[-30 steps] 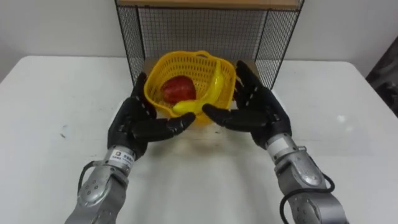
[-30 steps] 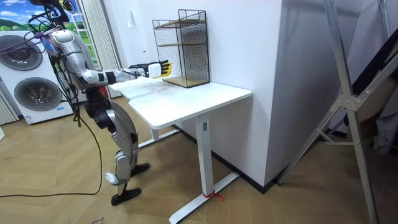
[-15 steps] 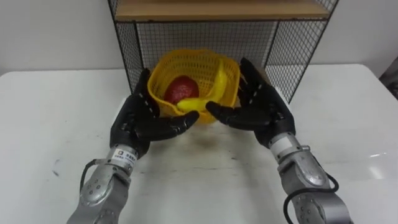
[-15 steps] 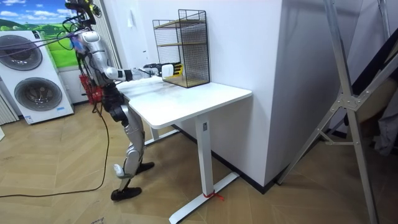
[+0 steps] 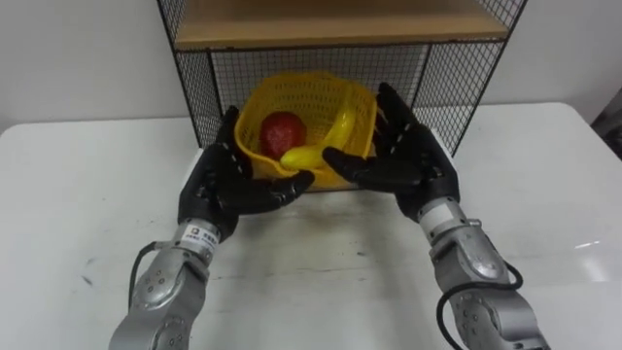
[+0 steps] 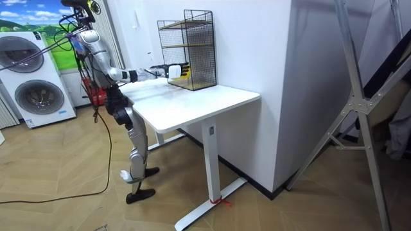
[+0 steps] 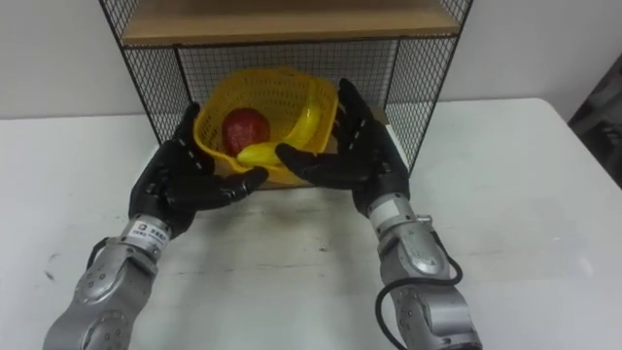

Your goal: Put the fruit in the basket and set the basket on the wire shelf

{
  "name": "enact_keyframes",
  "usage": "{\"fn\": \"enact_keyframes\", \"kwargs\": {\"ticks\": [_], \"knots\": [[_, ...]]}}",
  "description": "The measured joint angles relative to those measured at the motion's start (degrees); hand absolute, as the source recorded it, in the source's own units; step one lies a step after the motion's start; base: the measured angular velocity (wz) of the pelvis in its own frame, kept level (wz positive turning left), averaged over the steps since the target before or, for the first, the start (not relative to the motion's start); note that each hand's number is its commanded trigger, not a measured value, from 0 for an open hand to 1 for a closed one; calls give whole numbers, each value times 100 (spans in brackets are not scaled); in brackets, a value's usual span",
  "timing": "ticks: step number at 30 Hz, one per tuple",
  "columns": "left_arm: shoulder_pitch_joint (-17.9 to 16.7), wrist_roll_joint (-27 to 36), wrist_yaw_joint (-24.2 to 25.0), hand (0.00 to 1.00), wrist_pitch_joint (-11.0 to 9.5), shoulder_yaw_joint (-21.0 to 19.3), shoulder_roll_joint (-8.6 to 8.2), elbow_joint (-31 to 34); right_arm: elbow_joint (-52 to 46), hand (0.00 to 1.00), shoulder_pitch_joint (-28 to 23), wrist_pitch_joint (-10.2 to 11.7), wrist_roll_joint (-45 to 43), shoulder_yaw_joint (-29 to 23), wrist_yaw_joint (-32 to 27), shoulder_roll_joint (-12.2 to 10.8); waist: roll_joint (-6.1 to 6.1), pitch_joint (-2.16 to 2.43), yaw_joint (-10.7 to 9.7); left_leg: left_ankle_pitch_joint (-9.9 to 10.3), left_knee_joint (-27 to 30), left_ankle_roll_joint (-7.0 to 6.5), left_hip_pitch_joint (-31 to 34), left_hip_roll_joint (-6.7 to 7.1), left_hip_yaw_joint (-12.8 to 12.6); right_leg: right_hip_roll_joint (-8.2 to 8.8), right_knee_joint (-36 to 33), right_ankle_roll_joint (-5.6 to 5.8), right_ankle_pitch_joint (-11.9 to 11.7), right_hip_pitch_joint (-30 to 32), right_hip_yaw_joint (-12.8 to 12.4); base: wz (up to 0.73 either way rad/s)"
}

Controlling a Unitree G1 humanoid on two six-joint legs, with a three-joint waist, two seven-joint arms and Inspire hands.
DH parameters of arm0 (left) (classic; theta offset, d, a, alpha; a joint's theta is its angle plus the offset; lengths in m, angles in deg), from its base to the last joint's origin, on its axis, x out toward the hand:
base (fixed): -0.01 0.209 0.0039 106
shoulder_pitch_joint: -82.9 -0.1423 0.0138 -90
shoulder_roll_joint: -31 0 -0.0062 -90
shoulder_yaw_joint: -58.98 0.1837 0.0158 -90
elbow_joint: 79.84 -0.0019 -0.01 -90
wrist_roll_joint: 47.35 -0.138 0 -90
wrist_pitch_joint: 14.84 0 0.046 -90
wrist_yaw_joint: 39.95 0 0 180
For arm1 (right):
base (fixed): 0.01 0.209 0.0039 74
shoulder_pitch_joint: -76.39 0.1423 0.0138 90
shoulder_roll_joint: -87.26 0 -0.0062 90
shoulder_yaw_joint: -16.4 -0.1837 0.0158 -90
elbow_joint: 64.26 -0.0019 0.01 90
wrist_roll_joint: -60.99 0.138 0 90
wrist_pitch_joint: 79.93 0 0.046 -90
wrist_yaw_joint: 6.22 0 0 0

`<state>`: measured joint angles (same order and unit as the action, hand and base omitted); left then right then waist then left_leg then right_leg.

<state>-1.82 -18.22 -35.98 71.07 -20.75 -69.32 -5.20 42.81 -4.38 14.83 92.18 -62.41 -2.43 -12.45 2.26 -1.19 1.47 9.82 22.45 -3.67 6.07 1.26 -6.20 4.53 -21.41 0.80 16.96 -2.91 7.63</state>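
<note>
No text, number or sign can be read in any view. Dark print at the wrist of the left hand (image 5: 225,185) is too small to make out.

Yellow mesh basket (image 5: 313,92) w/ red fruit (image 5: 281,129) & yellow banana (image 5: 304,154); black wire shelf (image 5: 198,87), white table (image 5: 78,194).

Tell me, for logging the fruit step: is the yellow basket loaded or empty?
Loaded: a red fruit and a banana lie inside the yellow basket.
</note>
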Motion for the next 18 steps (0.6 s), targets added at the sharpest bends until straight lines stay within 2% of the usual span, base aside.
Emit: {"fn": "enact_keyframes", "kwargs": {"ticks": [3, 7, 12, 14, 18], "knots": [[216, 0, -6, 0, 5, -3, -29, -381, 60, 0, 27, -59, 1, -8, -9, 21, -4, -5, 9, -8, -16, 11, -10, -18, -1, -24, 57, -20, -18, -23, 0, 0], [241, 0, -131, 0, 66, 5, -84, -422, 270, 0, 197, -113, 26, 0, -62, 7, -2, -13, 8, -30, -68, 39, -45, -32, -5, -52, 99, -34, -54, -43, -32, -1], [349, -3, -273, 0, 305, -4, -155, -626, 523, 0, 380, -342, 26, -26, -170, 10, -8, -21, 3, -40, -82, 59, -80, -60, 17, -81, 210, -55, -90, -126, 8, 1], [392, 6, -342, 0, 347, 3, -174, -626, 558, 0, 421, -364, 70, -29, -192, 1, -26, -40, -3, -41, -87, 59, -84, -67, 39, -107, 308, -50, -135, -185, 26, 6], [839, 64, -485, 0, 435, 2, -270, -1038, 1224, 0, 972, -489, 402, -19, -341, -28, -30, -50, -27, -56, -107, 61, -107, -62, 74, -119, 380, -49, -171, -238, 37, 2]]}}
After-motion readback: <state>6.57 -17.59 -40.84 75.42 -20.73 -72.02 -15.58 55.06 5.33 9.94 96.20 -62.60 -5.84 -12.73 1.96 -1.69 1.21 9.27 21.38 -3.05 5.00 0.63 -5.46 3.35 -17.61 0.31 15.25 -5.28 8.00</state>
